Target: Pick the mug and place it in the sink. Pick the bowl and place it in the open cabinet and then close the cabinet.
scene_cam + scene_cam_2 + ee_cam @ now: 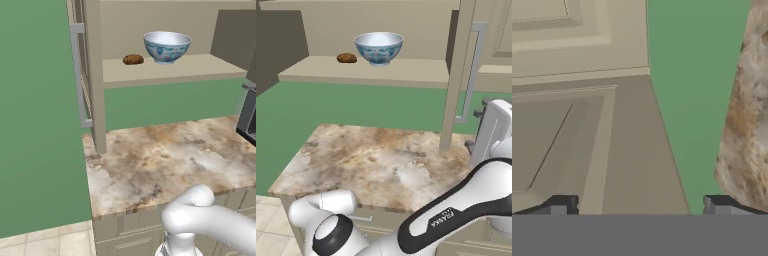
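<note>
Bowl: the bowl [167, 46] sits upright on its small foot on the cabinet's inner shelf [170, 70], mouth up, so its axis runs vertical and its width lies along the shelf. I judge that step done — it rests steadily, set back from the shelf's front edge.
Brown lump: a small brown lump [133, 59] lies just beside the bowl on the same shelf, apart from it.
Cabinet: the cabinet [406, 30] stands open; its door [457, 75] juts out edge-on toward me, long axis vertical, with the silver bar handle [472, 72] running up and down its face.
Hand: the gripper [640, 205] shows two dark tips set wide apart with nothing between them. In the hand view I see raised-panel door face to one side and marbled counter [165, 160] to the other.
Why here: I read the arm as lined up against the door panel to push it — closing is what remains.
Risk: a push near the hinge side would need more force.
</note>
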Motion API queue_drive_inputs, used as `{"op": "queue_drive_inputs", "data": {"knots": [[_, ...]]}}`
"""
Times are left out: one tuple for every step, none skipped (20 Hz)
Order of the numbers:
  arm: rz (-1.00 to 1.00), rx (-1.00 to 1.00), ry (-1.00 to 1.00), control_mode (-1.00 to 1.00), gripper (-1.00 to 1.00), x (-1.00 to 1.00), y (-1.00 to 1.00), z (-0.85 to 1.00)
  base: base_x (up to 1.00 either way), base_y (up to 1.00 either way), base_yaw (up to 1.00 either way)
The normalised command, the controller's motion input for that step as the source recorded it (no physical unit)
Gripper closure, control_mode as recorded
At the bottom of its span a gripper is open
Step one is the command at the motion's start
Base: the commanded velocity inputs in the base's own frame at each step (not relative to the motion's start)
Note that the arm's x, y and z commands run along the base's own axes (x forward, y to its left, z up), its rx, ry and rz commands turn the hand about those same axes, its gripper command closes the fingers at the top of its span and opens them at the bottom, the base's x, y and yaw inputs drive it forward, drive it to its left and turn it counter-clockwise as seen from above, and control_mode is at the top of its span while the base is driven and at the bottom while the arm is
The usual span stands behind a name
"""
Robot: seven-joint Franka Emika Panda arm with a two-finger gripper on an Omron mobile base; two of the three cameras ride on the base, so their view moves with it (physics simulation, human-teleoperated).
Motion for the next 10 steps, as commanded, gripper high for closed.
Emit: {"op": "queue_drive_inputs", "data": {"knots": [[0.04, 0.0, -0.03, -1.0, -1.0, 0.06, 0.0, 0.0, 0.0, 0.0, 0.0], [0.05, 0.0, -0.02, -1.0, -1.0, 0.05, 0.0, 0.0, 0.0, 0.0, 0.0], [0.06, 0.0, -0.03, -1.0, -1.0, 0.01, 0.0, 0.0, 0.0, 0.0, 0.0], [0.06, 0.0, -0.03, -1.0, -1.0, 0.0, 0.0, 0.0, 0.0, 0.0, 0.0], [0.07, 0.0, -0.04, -1.0, -1.0, 0.0, 0.0, 0.0, 0.0, 0.0, 0.0], [0.08, 0.0, -0.05, -1.0, -1.0, 0.0, 0.0, 0.0, 0.0, 0.0, 0.0], [0.09, 0.0, -0.04, -1.0, -1.0, 0.0, 0.0, 0.02, 0.0, 0.0, 0.0], [0.1, 0.0, -0.05, -1.0, -1.0, 0.0, 0.01, 0.06, 0.0, 0.0, 0.0], [0.1, 0.0, -0.05, -1.0, -1.0, -0.09, 0.15, 0.03, 0.0, 0.0, 0.0], [0.1, 0.0, -0.06, -1.0, -1.0, -0.13, 0.17, 0.01, 0.0, 0.0, 0.0]]}}
